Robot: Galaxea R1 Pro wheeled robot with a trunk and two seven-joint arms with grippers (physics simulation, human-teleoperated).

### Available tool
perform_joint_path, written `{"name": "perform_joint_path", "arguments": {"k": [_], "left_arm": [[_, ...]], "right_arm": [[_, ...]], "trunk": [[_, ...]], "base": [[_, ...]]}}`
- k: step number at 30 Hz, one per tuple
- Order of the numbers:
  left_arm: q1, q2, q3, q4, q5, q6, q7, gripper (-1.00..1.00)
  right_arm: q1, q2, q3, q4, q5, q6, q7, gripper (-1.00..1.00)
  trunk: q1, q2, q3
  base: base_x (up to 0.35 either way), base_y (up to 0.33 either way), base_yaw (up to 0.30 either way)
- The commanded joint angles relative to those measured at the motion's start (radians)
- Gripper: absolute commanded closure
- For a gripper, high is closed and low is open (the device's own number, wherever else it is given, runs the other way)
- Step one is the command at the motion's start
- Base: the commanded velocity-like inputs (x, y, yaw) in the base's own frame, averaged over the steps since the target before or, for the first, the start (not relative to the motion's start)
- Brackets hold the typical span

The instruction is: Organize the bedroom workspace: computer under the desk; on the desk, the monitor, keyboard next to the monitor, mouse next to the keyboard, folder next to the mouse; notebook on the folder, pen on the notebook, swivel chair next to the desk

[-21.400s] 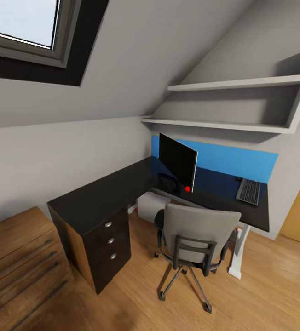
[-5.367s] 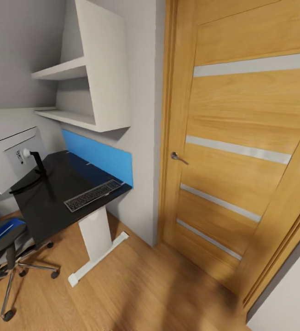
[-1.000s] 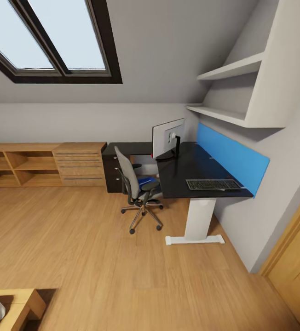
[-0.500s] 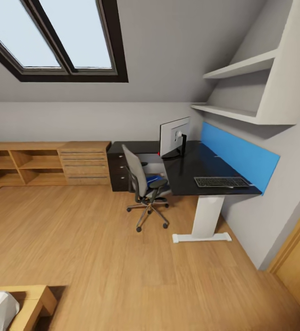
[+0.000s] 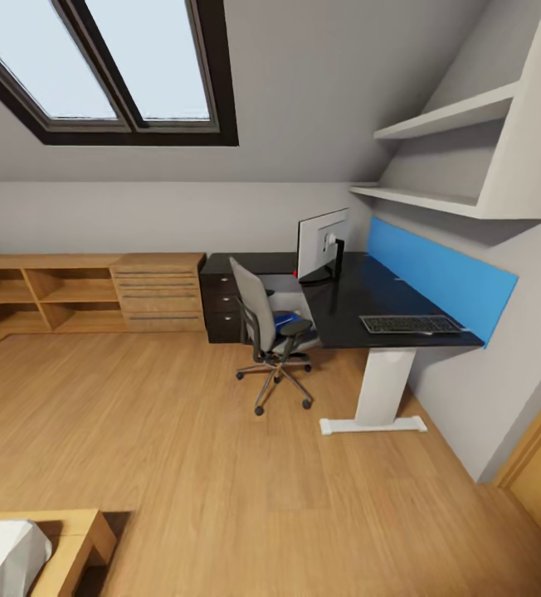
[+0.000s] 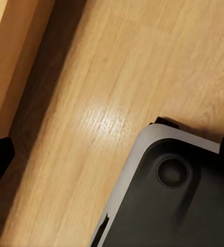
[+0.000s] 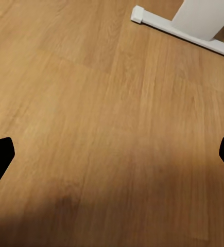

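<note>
In the head view the black desk (image 5: 349, 300) stands in the far right corner of the bedroom. The monitor (image 5: 322, 245) is on it with its white back toward me. The keyboard (image 5: 411, 324) lies near the desk's near end. The swivel chair (image 5: 264, 327) is at the desk's inner side, and the blue folder (image 5: 285, 321) lies on its seat. A pale box under the desk may be the computer (image 5: 281, 285). Mouse, notebook and pen are too small to make out. My left gripper (image 6: 112, 154) and right gripper (image 7: 112, 154) hang open over the floor.
A wooden chest (image 5: 158, 292) and low open shelving (image 5: 38, 298) line the back wall left of the desk's black drawers (image 5: 223, 307). The desk's white leg (image 5: 382, 390) has a foot (image 7: 184, 31) close to my right gripper. A bed corner (image 5: 21, 551) lies near left.
The whole head view has shifted, so the camera has moved and the desk now sits slightly further right in the picture. Chair, monitor and keyboard keep their places.
</note>
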Motion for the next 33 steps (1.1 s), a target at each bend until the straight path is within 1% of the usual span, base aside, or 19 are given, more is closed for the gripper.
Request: {"name": "perform_joint_path", "arguments": {"k": [1, 4, 12, 20, 23, 25, 26, 27, 28, 29, 30, 32, 33], "left_arm": [[0.0, 0.0, -0.002, -0.001, 0.001, -0.001, 0.004, -1.0], [0.0, 0.0, -0.002, -0.001, 0.001, -0.001, 0.004, -1.0], [0.0, -0.001, -0.002, -0.001, 0.001, -0.001, 0.004, -1.0], [0.0, -0.001, -0.003, -0.004, 0.0, -0.003, 0.003, -1.0], [0.0, -0.001, -0.003, -0.027, 0.0, -0.004, 0.003, -1.0], [0.0, 0.0, -0.003, -0.067, 0.001, -0.004, 0.003, -1.0], [0.0, 0.006, -0.004, -0.383, -0.003, 0.064, 0.07, -1.0], [0.0, 0.004, -0.004, -0.474, -0.005, 0.134, 0.101, -1.0], [0.0, 0.001, -0.005, -0.577, -0.006, 0.233, 0.136, -1.0], [0.0, -0.001, -0.005, -0.631, -0.007, 0.293, 0.154, -1.0], [-0.019, -0.066, -0.008, -1.271, -0.012, 0.854, 0.264, -1.0], [-0.021, -0.071, -0.007, -1.345, -0.011, 0.889, 0.273, -1.0], [-0.024, -0.076, -0.007, -1.4, -0.01, 0.92, 0.286, -1.0]], "right_arm": [[-0.001, 0.0, 0.008, 0.0, 0.004, 0.0, -0.01, -1.0], [-0.001, 0.0, 0.008, 0.0, 0.004, 0.0, -0.01, -1.0], [0.0, 0.002, 0.008, 0.002, 0.004, 0.001, -0.008, -1.0], [-0.001, 0.002, 0.008, 0.0, 0.004, 0.006, -0.008, -1.0], [-0.001, 0.002, 0.008, 0.0, 0.004, 0.003, -0.008, -1.0], [0.0, 0.002, 0.008, 0.0, 0.004, 0.002, -0.008, -1.0], [-0.001, 0.031, 0.01, -0.057, 0.003, 0.004, -0.008, -1.0], [-0.003, 0.043, 0.009, -0.108, 0.001, 0.01, -0.01, -1.0], [-0.01, 0.054, 0.008, -0.172, -0.001, 0.02, -0.01, -1.0], [-0.016, 0.061, 0.007, -0.205, -0.002, 0.031, -0.011, -1.0], [-0.17, 0.156, 0.002, -0.405, -0.019, 0.278, -0.011, -1.0], [-0.187, 0.164, 0.001, -0.412, -0.036, 0.298, -0.011, -1.0], [-0.203, 0.173, 0.0, -0.414, -0.077, 0.315, -0.01, -1.0]], "trunk": [[0.004, -0.008, -0.004], [0.016, -0.029, -0.014], [0.046, -0.085, -0.039], [0.077, -0.141, -0.064], [0.088, -0.162, -0.073], [0.096, -0.176, -0.079], [0.1, -0.183, -0.083], [0.104, -0.19, -0.086], [0.108, -0.197, -0.089], [0.111, -0.204, -0.092], [0.115, -0.211, -0.095], [0.123, -0.225, -0.101], [0.127, -0.232, -0.105]], "base": [[-0.002, 0.016, -0.016], [-0.001, 0.008, -0.104], [0.0, 0.002, -0.196], [0.0, 0.0, -0.033], [0.0, 0.0, 0.0], [0.0, 0.0, 0.0], [0.0, 0.0, 0.0], [0.0, 0.0, 0.0], [0.0, 0.0, 0.0], [0.0, 0.0, 0.0], [0.0, 0.0, 0.0], [0.0, 0.0, 0.0], [0.0, 0.0, 0.0]]}}
